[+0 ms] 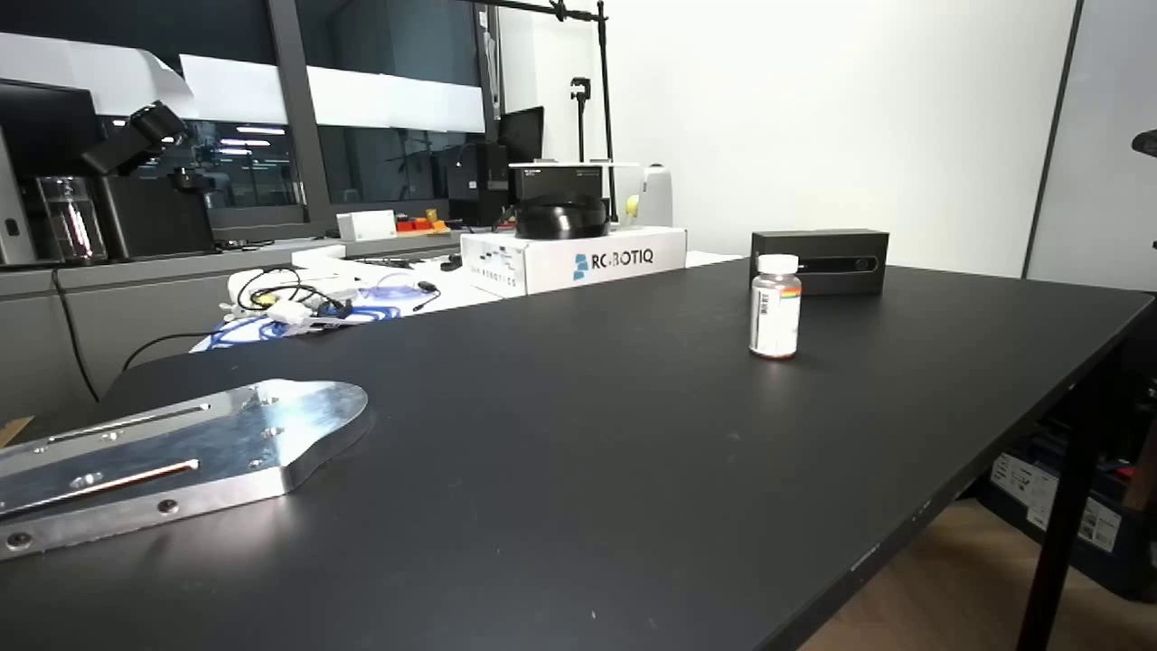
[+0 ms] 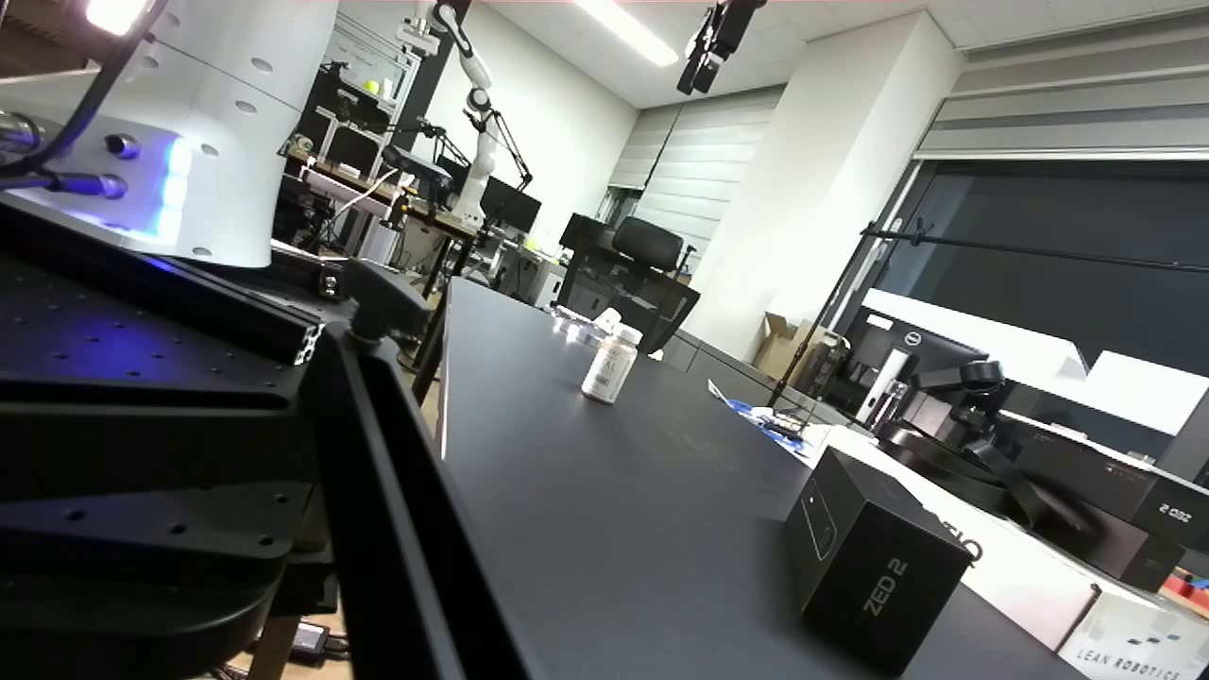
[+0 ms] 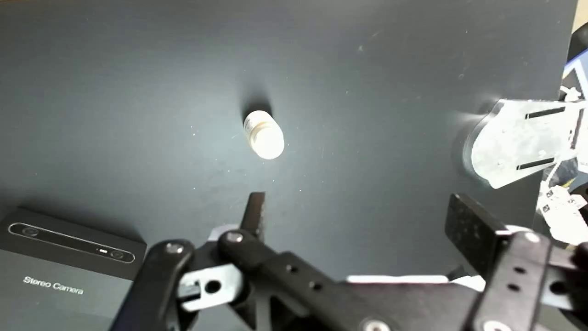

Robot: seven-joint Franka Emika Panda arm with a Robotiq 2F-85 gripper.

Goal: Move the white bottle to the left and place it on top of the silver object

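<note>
Tabletop [image 1: 542,479]: white bottle [image 1: 776,315] between "ZED 2" box [image 2: 878,576] and silver plate [image 1: 185,445]; tool [image 3: 354,204], jaws apart.

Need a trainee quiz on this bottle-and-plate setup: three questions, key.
1. True or false: the white bottle stands upright on the table, apart from the silver plate.
2. Choose: in the wrist view, the gripper is (a) shut on the white bottle, (b) open, holding nothing, (c) out of view.
3. Fill in: in an exterior view, the black box on the table reads "...".

Key: 1 true; 2 b; 3 ZED 2.
</note>
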